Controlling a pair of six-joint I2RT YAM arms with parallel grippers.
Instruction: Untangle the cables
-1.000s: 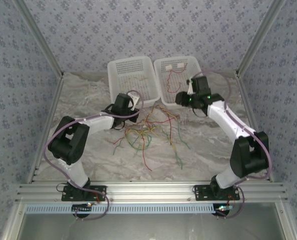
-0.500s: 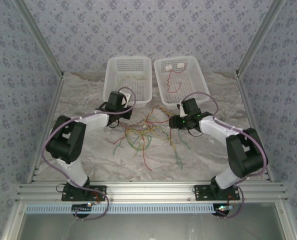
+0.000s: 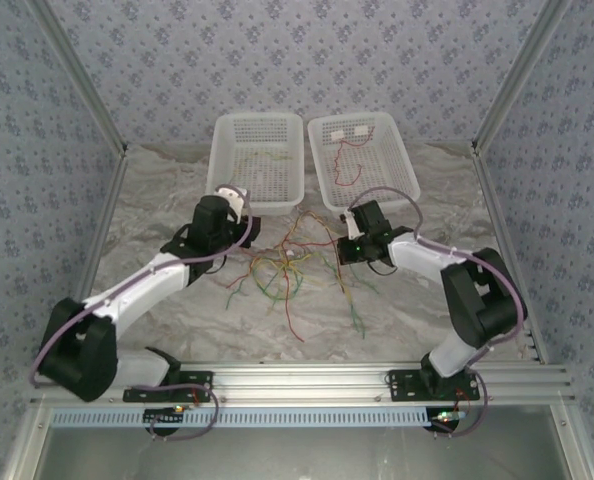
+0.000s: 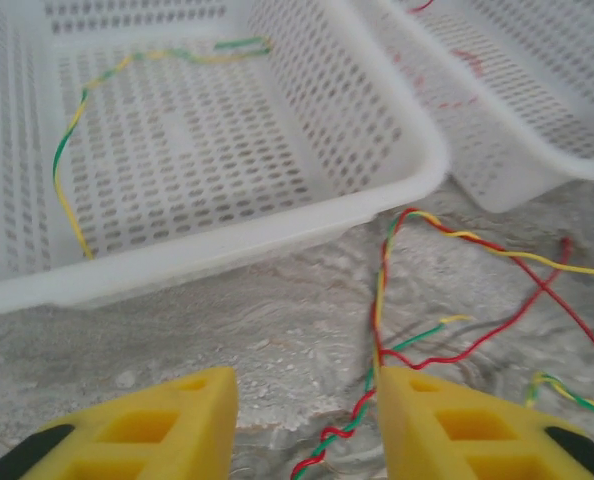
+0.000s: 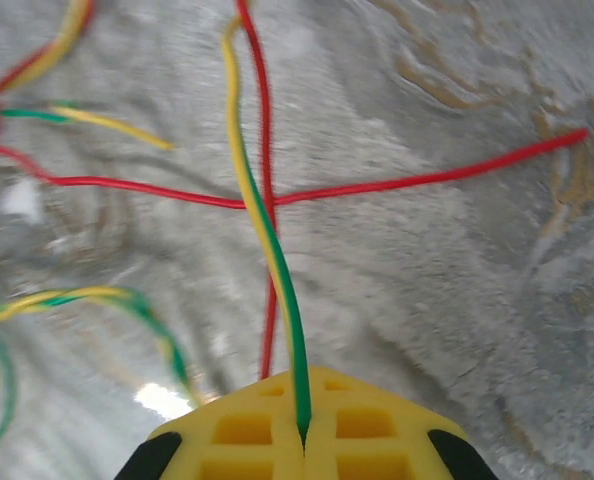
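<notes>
A loose tangle of red, green and yellow cables point(image 3: 287, 265) lies on the marble table between the two arms. My right gripper point(image 5: 303, 440) is shut on a green-and-yellow cable point(image 5: 267, 240) that runs away from its yellow fingers point(image 5: 377, 430) across a red cable point(image 5: 377, 185). My left gripper point(image 4: 305, 420) stands open raised over the table, just in front of the left basket point(image 4: 277, 225). A twisted red-and-green cable point(image 4: 362, 410) runs along the inside of its right finger point(image 4: 467, 430). One green-and-yellow cable point(image 4: 72, 150) lies in the left basket.
Two white perforated baskets stand side by side at the back, the left basket point(image 3: 259, 160) and the right basket point(image 3: 367, 160), which holds a red cable point(image 3: 345, 165). Aluminium frame rails point(image 3: 297, 380) and patterned walls close in the table.
The right gripper came down from the right basket to the tangle and is now shut on a green-and-yellow cable. The left arm stretched out and its gripper shifted left and up, by the left basket.
</notes>
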